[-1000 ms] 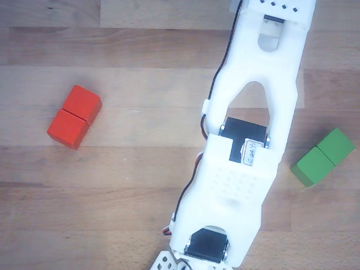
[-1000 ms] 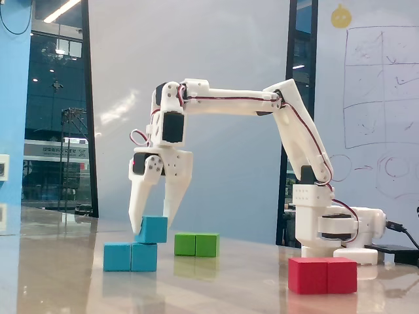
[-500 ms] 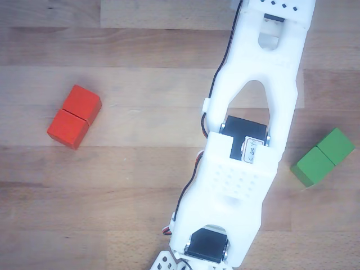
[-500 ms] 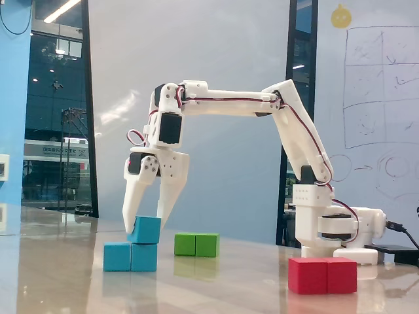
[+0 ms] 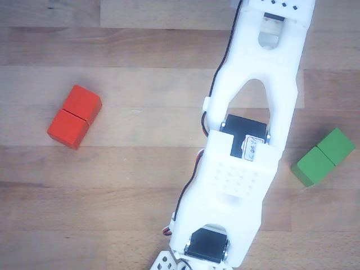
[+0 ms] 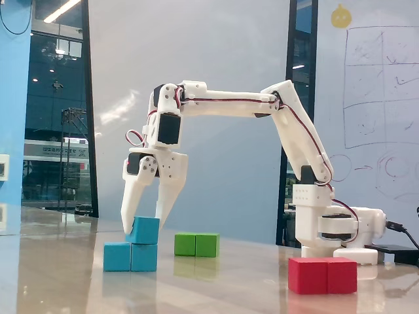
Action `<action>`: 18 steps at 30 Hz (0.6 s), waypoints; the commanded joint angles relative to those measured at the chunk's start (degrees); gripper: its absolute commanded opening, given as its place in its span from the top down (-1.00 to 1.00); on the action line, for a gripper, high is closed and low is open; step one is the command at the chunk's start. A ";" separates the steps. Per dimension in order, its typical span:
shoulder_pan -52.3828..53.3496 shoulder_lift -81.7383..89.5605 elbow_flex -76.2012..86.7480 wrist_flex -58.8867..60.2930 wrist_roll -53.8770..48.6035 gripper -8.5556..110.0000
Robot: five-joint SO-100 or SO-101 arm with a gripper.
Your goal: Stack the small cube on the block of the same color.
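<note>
- In the fixed view the red block lies nearest, on the wooden table, low right.
- Further back at left, the blue block lies flat with the small blue cube resting on its right half, slightly tilted.
- The gripper hangs over the cube, its fingers spread a little and flanking the cube; I cannot tell whether they grip it.
- The green block lies behind, apart from the blue pair.
- The arm's base stands farthest, at right.
- In the other view, from above, the arm hides the blue pieces; red lies left, green right.
</note>
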 commanded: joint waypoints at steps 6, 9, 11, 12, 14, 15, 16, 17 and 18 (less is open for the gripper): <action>0.53 1.05 -3.87 -0.53 0.00 0.33; 0.53 1.05 -3.87 -0.53 0.18 0.23; 0.53 1.05 -3.87 -0.53 0.18 0.17; 0.53 1.05 -3.87 -0.53 0.18 0.16; 0.53 1.05 -3.87 -0.53 -0.26 0.14; 0.70 1.14 -3.87 -0.53 -0.35 0.14; 1.14 1.23 -3.87 -0.53 -0.35 0.14; 2.11 1.41 -3.87 -0.53 -0.35 0.14; 3.43 1.67 -3.87 -0.53 -0.44 0.14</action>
